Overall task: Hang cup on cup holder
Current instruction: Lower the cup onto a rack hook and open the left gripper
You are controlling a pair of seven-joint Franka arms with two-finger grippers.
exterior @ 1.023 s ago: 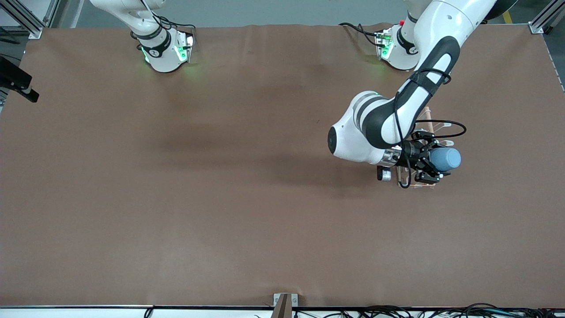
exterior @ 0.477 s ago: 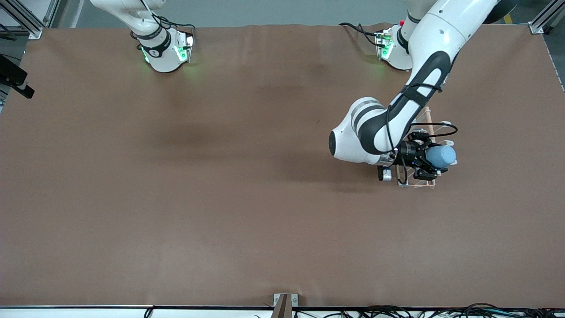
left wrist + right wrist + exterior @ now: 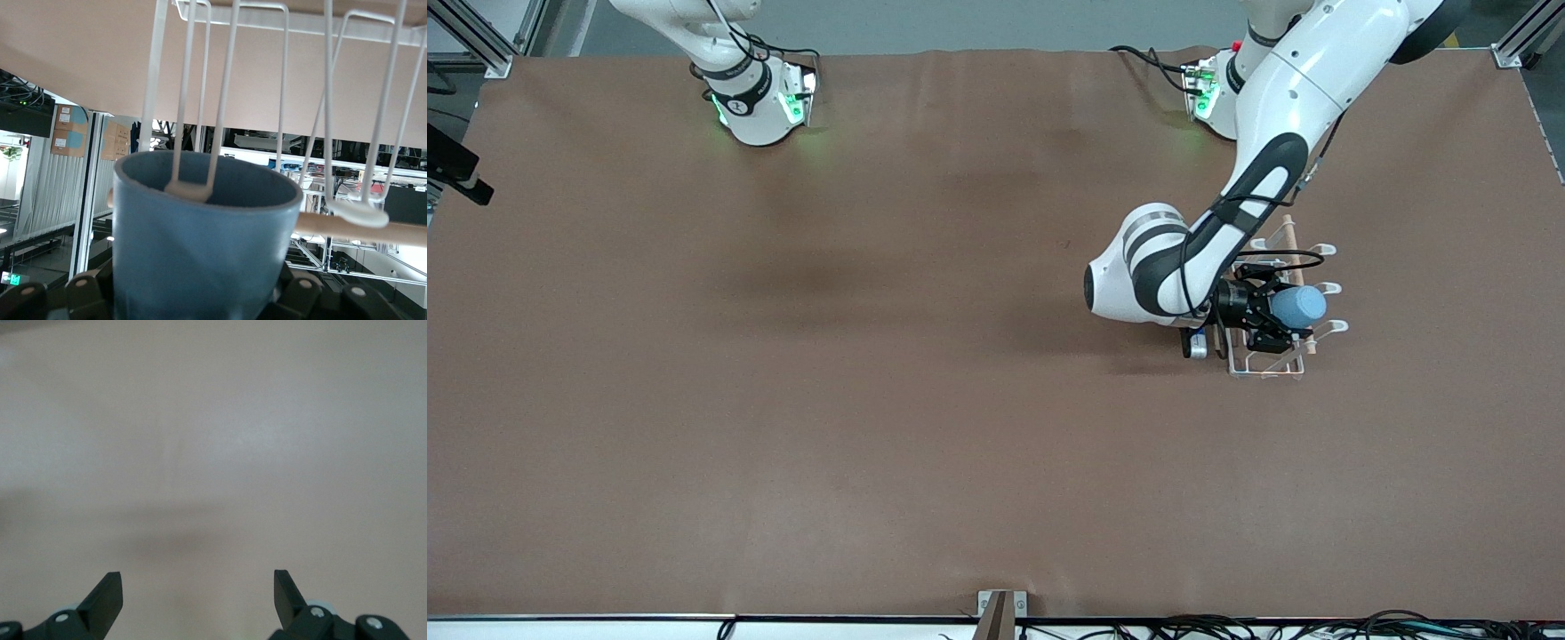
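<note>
The light-blue cup [image 3: 1299, 305] is upside down in my left gripper [image 3: 1279, 311], which is shut on it, over the white wire cup holder [image 3: 1263, 366]. The holder stands toward the left arm's end of the table, its wooden rod [image 3: 1288, 233] poking out from under the arm. In the left wrist view the cup [image 3: 200, 247] fills the foreground and one looped prong [image 3: 190, 190] reaches into its open mouth. A second prong [image 3: 360, 212] hangs beside the cup, with the rod [image 3: 373, 232] past it. My right gripper [image 3: 198, 590] is open over bare table.
The brown table cover [image 3: 871, 356] spreads wide around the holder. Both arm bases [image 3: 760, 107] stand along the edge farthest from the front camera. My black right gripper juts in at the right arm's end. Cables [image 3: 1227, 627] lie along the nearest edge.
My left gripper has lowered with the cup and slid a little toward the right arm's end, bringing the cup's mouth onto a prong. The right gripper stays open.
</note>
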